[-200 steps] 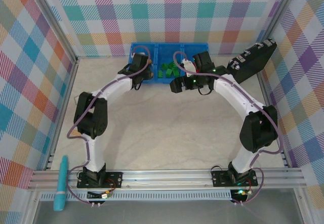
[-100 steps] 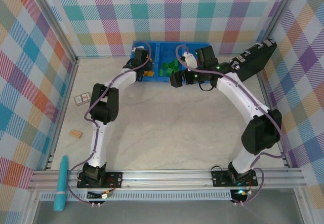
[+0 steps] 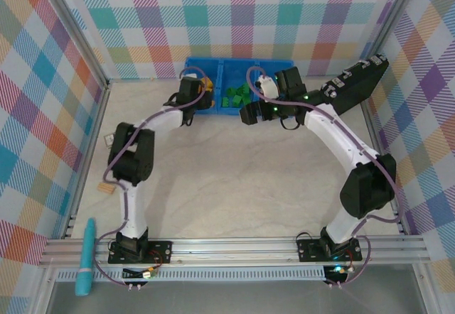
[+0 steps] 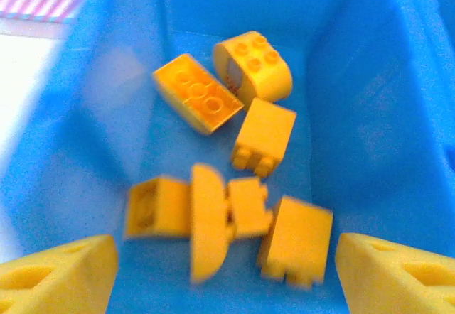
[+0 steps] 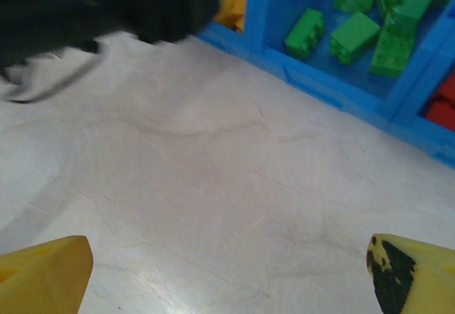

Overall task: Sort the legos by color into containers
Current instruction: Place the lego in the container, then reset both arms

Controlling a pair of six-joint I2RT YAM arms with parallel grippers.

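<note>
We judge a drop step: left claw, released, over yellow legos at eleven o'clock; right claw released. Next, lift clear.

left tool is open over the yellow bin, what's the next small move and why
Probably lift the left tool straight up out of the blue tray. Its jaws stand open with nothing between them, and the yellow legos lie loose inside it, so nothing seems left to release there.
</note>
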